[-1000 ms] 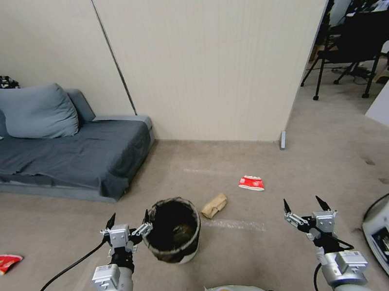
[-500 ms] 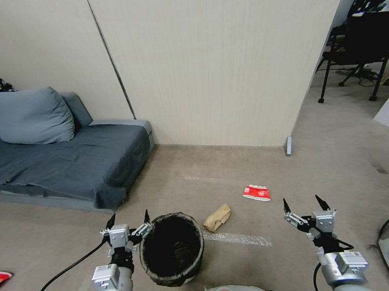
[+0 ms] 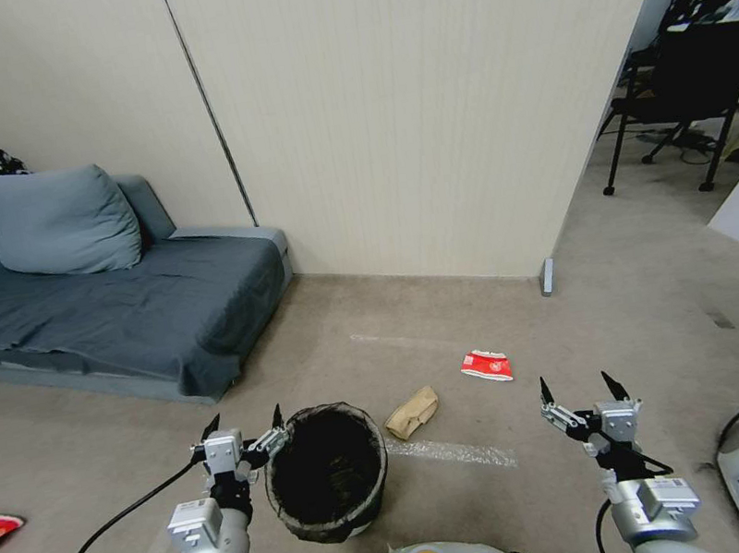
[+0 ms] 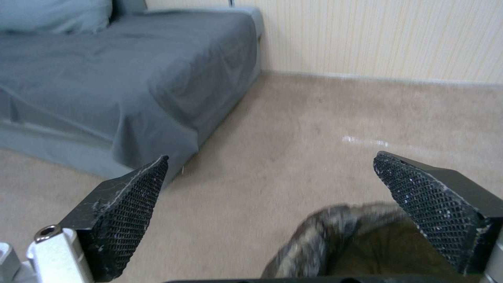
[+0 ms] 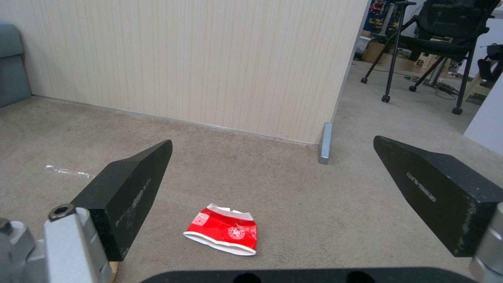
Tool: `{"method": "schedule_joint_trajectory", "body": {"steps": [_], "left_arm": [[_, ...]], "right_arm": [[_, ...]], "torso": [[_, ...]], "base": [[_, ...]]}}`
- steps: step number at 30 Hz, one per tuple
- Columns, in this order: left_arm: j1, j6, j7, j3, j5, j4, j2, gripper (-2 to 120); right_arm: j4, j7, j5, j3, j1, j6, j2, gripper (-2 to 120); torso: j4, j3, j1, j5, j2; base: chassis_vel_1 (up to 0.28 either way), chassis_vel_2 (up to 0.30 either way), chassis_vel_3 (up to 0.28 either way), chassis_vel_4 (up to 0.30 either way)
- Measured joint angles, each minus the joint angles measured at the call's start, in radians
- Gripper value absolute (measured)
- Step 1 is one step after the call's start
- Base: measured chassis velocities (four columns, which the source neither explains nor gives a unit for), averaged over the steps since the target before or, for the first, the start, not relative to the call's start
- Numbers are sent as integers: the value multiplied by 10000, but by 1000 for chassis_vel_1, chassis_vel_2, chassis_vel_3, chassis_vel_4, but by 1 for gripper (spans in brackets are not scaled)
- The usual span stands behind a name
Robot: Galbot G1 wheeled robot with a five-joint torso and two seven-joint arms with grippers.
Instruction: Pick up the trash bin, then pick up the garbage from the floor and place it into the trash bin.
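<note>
Beige carpeted floor (image 3: 637, 309) with trash bin (image 3: 329, 484), crumpled brown paper (image 3: 412, 414), red-and-white carton (image 3: 486, 366), grey sofa (image 3: 103, 309).

Even, soft indoor light, faint shadows; the wall (image 3: 380, 106) bows at the head view's edges; the bin (image 4: 335, 243) rim blurs close up.

A grey sofa (image 3: 113, 308) with a cushion (image 3: 53, 224) sits at left, beige panelled wall (image 3: 407, 102) centre, office chair (image 3: 693, 76) upper right, tan carpet (image 3: 394, 310) below.

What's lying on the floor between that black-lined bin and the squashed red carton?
A crumpled brown paper bag lies between the trash bin and red-and-white carton, in the head view.
</note>
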Motion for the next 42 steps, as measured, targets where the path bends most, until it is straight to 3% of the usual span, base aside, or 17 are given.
{"method": "schedule_joint_trajectory", "body": {"steps": [13, 27, 42], "left_arm": [[65, 1534, -459, -17, -766, -131, 97, 100], [-215, 3156, -186, 103, -1431, -70, 346, 100], [-1282, 3214, -93, 332, -2345, 839, 873, 100]], "right_arm": [[-27, 29, 21, 5, -5, 24, 0, 100], [-124, 67, 25, -34, -9, 25, 0, 100], [-231, 170, 17, -52, -8, 63, 0, 100]], "torso": [[1, 0, 0, 0, 0], [1, 0, 0, 0, 0], [0, 0, 0, 0, -1]], "base": [[0, 0, 0, 0], [0, 0, 0, 0], [0, 0, 0, 0]]}}
